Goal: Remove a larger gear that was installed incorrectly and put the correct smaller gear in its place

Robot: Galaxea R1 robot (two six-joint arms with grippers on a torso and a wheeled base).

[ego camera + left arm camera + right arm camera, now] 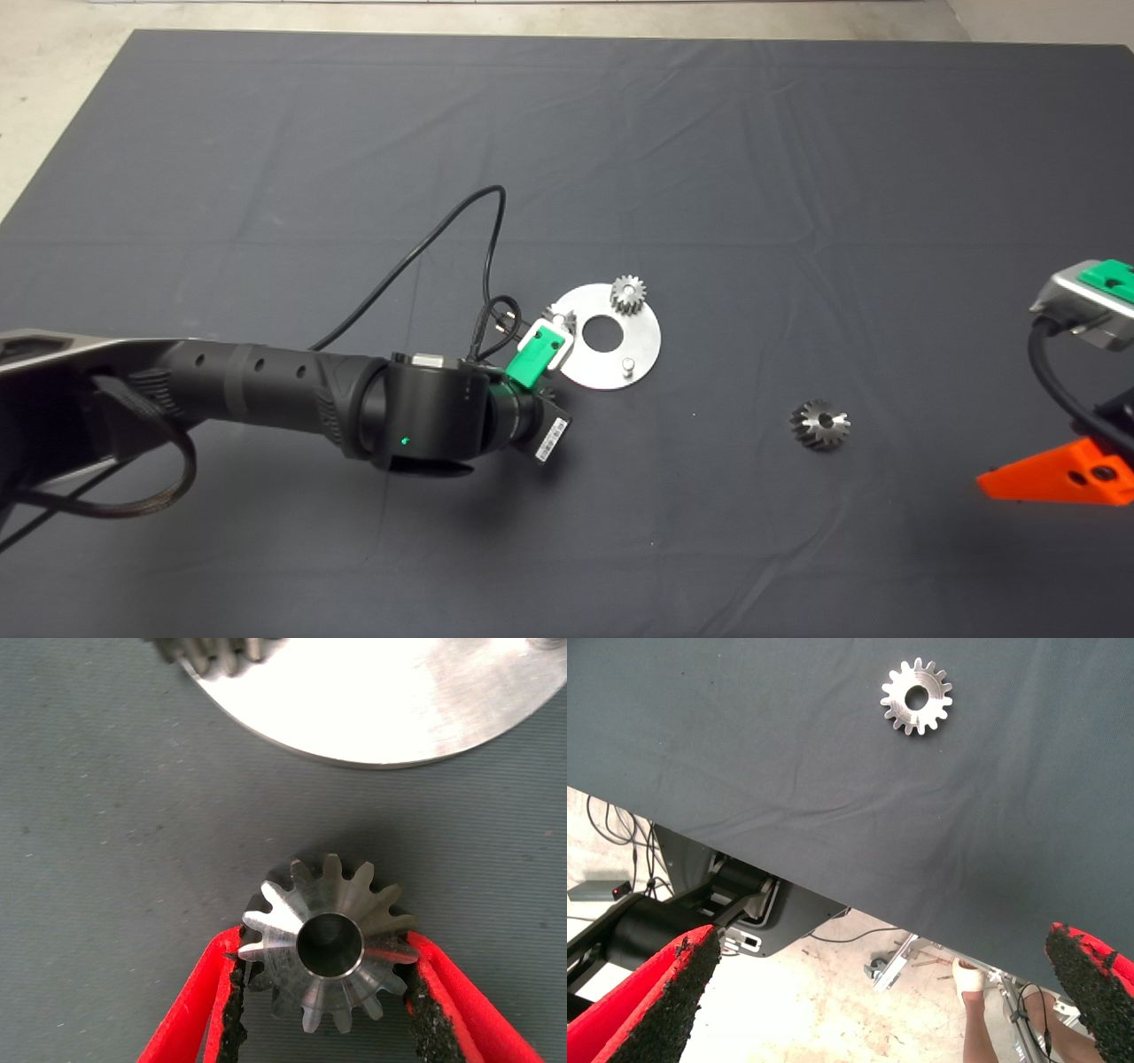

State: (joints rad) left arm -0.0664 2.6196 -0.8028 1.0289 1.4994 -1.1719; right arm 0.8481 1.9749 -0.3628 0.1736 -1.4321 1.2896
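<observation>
Only the left wrist view shows jaws gripping the smaller gear (330, 943).

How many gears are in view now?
4. Two bright gears sit on the plate, the big gear lies on the mat, one small gear is in the left gripper. The arm may hide others.

Hidden under the left arm, or cropped at the picture edges

From above, the left gripper (326, 939) hides its own fingers, the smaller gear (330, 904) between them and part of the round steel plate (642, 341). The left wrist view cuts off most of that plate and of a gear standing on it (204, 651). The right wrist view crops a person's leg (983, 1028).
</observation>
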